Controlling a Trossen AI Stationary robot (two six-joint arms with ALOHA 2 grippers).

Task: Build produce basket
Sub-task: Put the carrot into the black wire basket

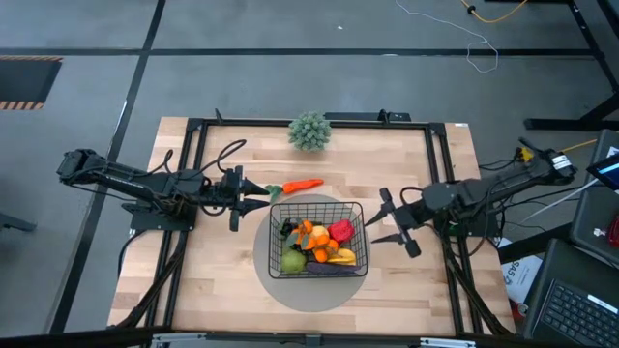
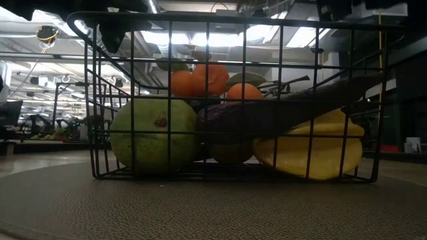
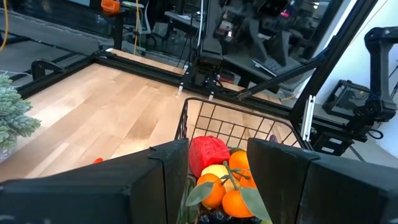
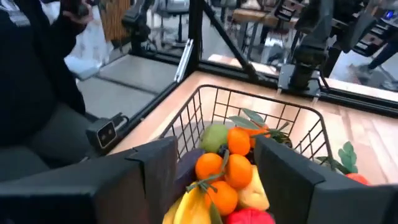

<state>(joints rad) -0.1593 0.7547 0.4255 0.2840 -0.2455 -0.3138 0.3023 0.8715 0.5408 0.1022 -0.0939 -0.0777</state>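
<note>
Seen from overhead, the basket (image 1: 317,240), a black wire-mesh rectangle, sits on a grey round mat (image 1: 311,290) between the two pincers. The left gripper (image 1: 253,193) hovers just off the basket's far-left corner, fingers spread and holding nothing. The right gripper (image 1: 391,218) hangs just beside the basket's right wall, likewise spread wide and empty.

A carrot (image 1: 304,185) lies on the wooden table (image 1: 193,280) outside the basket, just ahead of the left gripper's tips. Its long axis runs roughly across the table, the green top toward that gripper and the orange body pointing away. Beyond it stands a spiky grey-green ball plant (image 1: 309,130).

The table-level view alone shows the mat's coarse woven texture and the basket's open grid from the side, with a rounded green pear (image 2: 152,135) and a smooth yellow banana (image 2: 313,150) pressed against the near wire, and a dark eggplant (image 2: 293,107) lying lengthwise across them.

The left wrist view shows a red pepper (image 3: 209,154) and leafy oranges (image 3: 233,193) inside, the pepper nearest the right gripper's side of the basket.
</note>
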